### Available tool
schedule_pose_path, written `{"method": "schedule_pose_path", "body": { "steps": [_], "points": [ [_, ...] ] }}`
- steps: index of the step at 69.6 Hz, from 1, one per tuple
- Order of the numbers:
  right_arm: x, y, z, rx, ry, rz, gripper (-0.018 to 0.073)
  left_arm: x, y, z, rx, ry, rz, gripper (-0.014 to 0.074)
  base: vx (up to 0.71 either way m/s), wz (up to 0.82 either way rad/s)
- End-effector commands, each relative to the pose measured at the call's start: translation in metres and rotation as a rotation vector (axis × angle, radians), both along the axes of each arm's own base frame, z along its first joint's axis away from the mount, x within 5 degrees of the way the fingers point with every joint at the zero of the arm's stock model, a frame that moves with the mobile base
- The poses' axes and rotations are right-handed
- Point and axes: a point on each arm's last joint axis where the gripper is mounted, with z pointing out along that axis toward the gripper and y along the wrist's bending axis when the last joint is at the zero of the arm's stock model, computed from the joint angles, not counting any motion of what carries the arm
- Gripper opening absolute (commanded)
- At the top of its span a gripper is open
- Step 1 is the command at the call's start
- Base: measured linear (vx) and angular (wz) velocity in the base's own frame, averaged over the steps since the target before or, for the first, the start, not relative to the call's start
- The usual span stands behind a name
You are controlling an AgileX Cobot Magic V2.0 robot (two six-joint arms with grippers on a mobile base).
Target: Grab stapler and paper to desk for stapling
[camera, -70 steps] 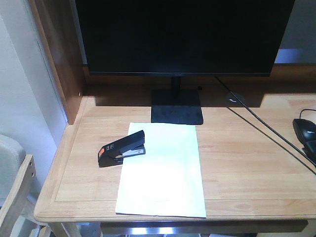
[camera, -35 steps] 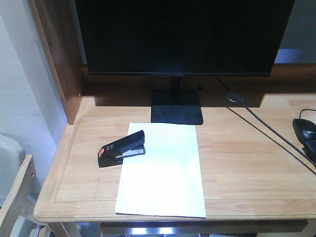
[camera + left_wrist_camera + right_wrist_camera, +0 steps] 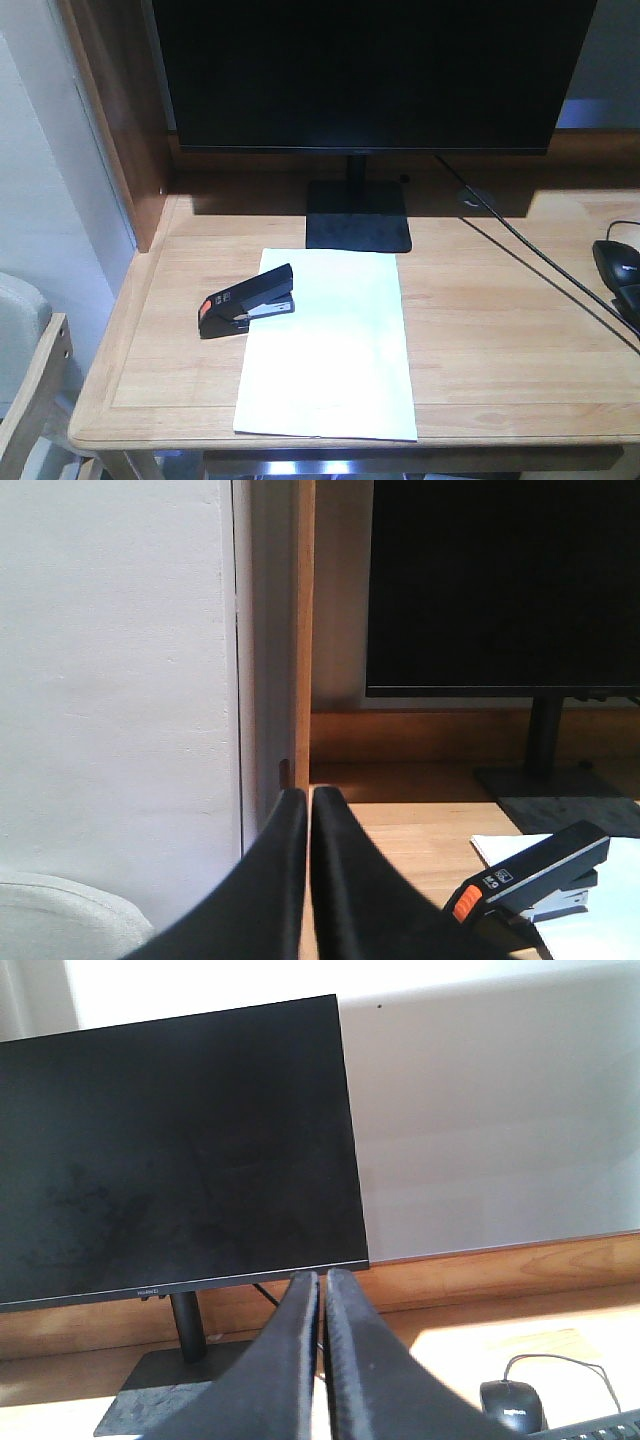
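A black stapler with an orange-red end lies across the left edge of a white sheet of paper on the wooden desk, in front of the monitor stand. In the left wrist view the stapler sits low at the right, its orange patch toward me, with the paper under it. My left gripper is shut and empty, left of the stapler and apart from it. My right gripper is shut and empty, raised in front of the monitor. Neither gripper shows in the front view.
A large black monitor on a dark stand fills the back of the desk. A cable runs diagonally to the right. A black mouse lies at the right edge, also the mouse. A wooden side panel walls the left.
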Motion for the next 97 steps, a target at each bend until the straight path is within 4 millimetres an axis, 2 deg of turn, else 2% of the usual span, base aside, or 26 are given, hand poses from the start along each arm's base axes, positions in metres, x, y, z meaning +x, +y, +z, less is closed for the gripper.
{"method": "schedule_pose_path", "body": {
  "steps": [1,49,56,77,84,97],
  "points": [
    [-0.001,0.002,0.010,-0.031,-0.045,0.015,-0.0009,0.000,-0.001,-0.003,-0.004,-0.052,-0.008,-0.0007,0.00,0.00],
    [-0.001,0.002,0.010,-0.029,-0.045,0.016,-0.0009,0.000,-0.001,-0.003,-0.004,-0.053,-0.008,-0.0007,0.00,0.00],
    [-0.001,0.003,0.008,0.037,-0.025,0.041,-0.0009,0.000,-0.001,-0.003,-0.004,-0.053,-0.008,-0.0007,0.00,0.00],
    [-0.001,0.012,0.000,-0.229,0.043,-0.012,-0.0009,0.000,-0.001,-0.003,-0.004,-0.053,-0.008,-0.0007,0.00,0.00],
    [0.004,0.015,-0.012,-0.325,0.044,-0.029,-0.0009,0.000,-0.001,-0.003,-0.004,-0.053,-0.008,-0.0007,0.00,0.00],
    [0.016,0.015,-0.050,-0.301,0.078,-0.027,-0.0009,0.000,-0.001,-0.003,-0.004,-0.053,-0.008,-0.0007,0.00,0.00]
  ]
}}
